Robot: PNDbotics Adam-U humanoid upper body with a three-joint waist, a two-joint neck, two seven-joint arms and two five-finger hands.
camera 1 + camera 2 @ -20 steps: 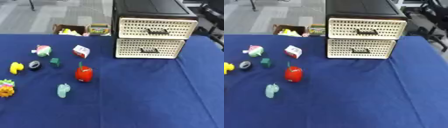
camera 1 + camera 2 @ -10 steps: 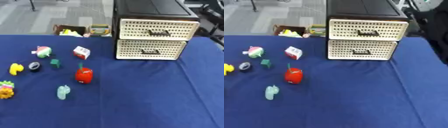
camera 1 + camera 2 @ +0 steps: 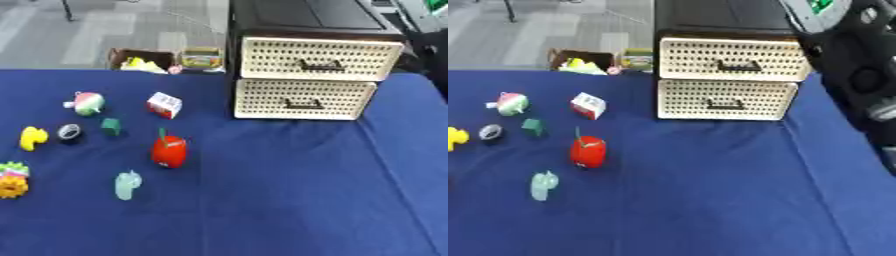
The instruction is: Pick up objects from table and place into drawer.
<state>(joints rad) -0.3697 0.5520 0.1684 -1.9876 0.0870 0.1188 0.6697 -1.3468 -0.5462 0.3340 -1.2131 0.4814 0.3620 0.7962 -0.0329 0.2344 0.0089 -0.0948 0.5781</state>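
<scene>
A black drawer unit [image 3: 311, 60] stands at the back of the blue table [image 3: 280, 200], its upper drawer [image 3: 319, 58] and lower drawer [image 3: 302, 99] both closed. To its left lie a red fruit toy [image 3: 168, 151], a white and red box [image 3: 164, 104], a pink and green ball [image 3: 87, 103], a dark green block [image 3: 110, 126], a black ring [image 3: 69, 132], a yellow toy [image 3: 33, 138], a pale green figure [image 3: 128, 185] and a yellow-orange toy [image 3: 12, 181]. My right arm [image 3: 855, 75] fills the upper right of the right eye view, beside the drawers; its hand is not clear. The left hand is out of sight.
Beyond the table's far edge a cardboard box [image 3: 140, 59] and a colourful pack [image 3: 201, 57] sit on the floor. The cloth stretches bare across the middle and right, below the drawers.
My right arm has come in at the upper right of the right eye view and grown larger there. The toys and drawers have not moved.
</scene>
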